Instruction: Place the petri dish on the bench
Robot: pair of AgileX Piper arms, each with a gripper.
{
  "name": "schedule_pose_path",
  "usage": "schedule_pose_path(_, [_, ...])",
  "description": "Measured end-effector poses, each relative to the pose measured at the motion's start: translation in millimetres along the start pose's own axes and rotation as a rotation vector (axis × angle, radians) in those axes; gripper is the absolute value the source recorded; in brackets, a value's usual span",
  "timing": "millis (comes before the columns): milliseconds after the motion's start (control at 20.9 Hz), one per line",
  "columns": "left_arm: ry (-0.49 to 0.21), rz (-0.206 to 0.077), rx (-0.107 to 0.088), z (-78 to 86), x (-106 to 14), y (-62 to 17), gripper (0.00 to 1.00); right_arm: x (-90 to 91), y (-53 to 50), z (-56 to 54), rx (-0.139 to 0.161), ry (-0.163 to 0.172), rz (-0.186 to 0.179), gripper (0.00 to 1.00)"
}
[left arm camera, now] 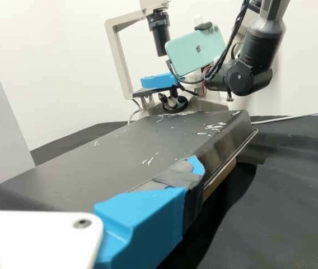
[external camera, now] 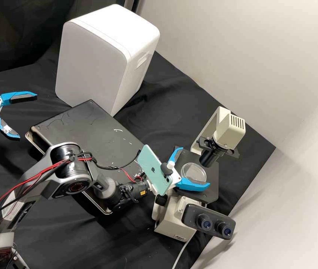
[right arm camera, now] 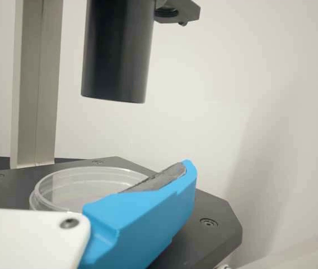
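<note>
On the flat black stage (external camera: 212,188) of the cream microscope (external camera: 172,220), directly beneath the dark cylindrical barrel (right arm camera: 117,50): the petri dish (external camera: 193,172), round, shallow, clear thin-walled plastic, not yet down on the desk (external camera: 174,101). Right jaws spread to either side of the dish, one blue finger (external camera: 193,184) lying along the near rim, the other across from it; pinching nothing as far as can be judged (contact at the wall too close to call). Left jaws also spread and bare, blue fingers (external camera: 9,96) hanging above the black cloth well apart from the microscope, beyond the glossy, scuffed black tray (external camera: 92,134). Slick plastic against rough, grey-padded finger faces: probably prone to squirting out sideways under an off-centre squeeze, or to flexing and cracking under a heavy one. Little headroom under the barrel, so a straight lift likely to knock the rim; better drawn out level first. Any tilt on the way apt to shed a loose lid, if fitted (cannot tell). Mint-green phone (external camera: 154,170) on the wrist close to the microscope body, a possible snag while swinging away. Soft, wrinkled cloth below, an uneven landing, with some chance of a rocking or sliding dish on release.
</note>
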Motion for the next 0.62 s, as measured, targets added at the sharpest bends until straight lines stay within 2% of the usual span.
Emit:
schedule_pose_path(478, [0.0, -0.007, -0.002, 0.1, 0.6, -1.3, 1.0, 0.1, -1.1, -0.3, 0.004, -0.007, -0.003, 1.0])
schedule_pose_path(526, [0.001, -0.009, -0.004, 0.0, 0.7, -1.7, 1.0, 0.0, -1.0, -0.3, 0.012, -0.012, -0.008, 1.0])
schedule_pose_path(622, [0.005, -0.01, -0.006, -0.4, 0.8, -1.9, 1.0, -0.4, 1.2, -2.2, 0.061, -0.024, -0.018, 1.0])
